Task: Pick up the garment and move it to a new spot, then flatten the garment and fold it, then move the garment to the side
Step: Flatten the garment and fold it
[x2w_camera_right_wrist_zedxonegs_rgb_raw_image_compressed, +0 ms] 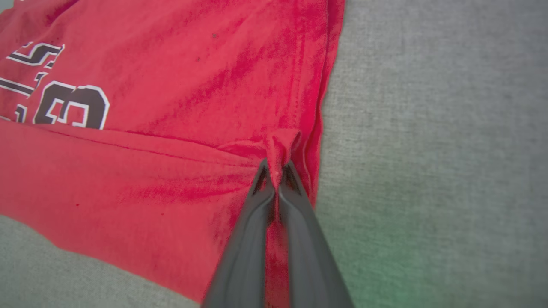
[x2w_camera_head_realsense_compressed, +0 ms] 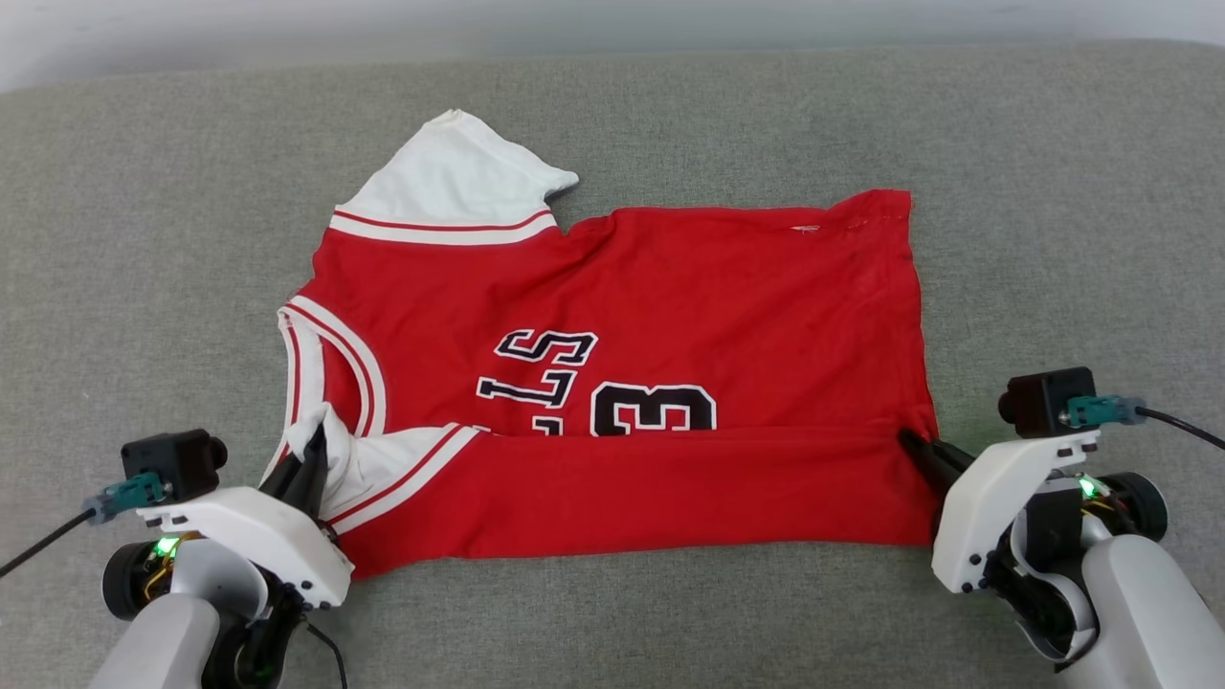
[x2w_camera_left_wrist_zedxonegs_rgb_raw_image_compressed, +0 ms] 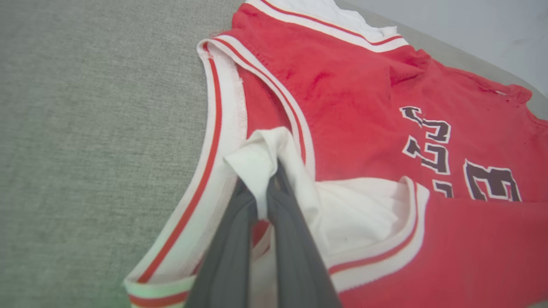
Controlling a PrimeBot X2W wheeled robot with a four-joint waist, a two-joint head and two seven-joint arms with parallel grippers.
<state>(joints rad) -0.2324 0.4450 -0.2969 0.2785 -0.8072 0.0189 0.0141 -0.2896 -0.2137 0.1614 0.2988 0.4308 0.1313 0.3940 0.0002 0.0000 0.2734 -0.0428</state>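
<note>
Head view: red shirt [x2w_camera_head_realsense_compressed: 670, 306], near edge folded over number [x2w_camera_head_realsense_compressed: 651, 410]; left gripper [x2w_camera_head_realsense_compressed: 316, 445] clamped on white sleeve [x2w_camera_head_realsense_compressed: 383, 457], right gripper [x2w_camera_head_realsense_compressed: 909, 440] on hem [x2w_camera_head_realsense_compressed: 921, 383].

Spread sideways on grey fabric [x2w_camera_head_realsense_compressed: 612, 115], the garment [x2w_camera_head_realsense_compressed: 727, 287] is a red jersey with white sleeves, striped trim and black white-outlined lettering, collar to the left, hem to the right. Its near side is folded over the chest, covering part of the number.
</note>
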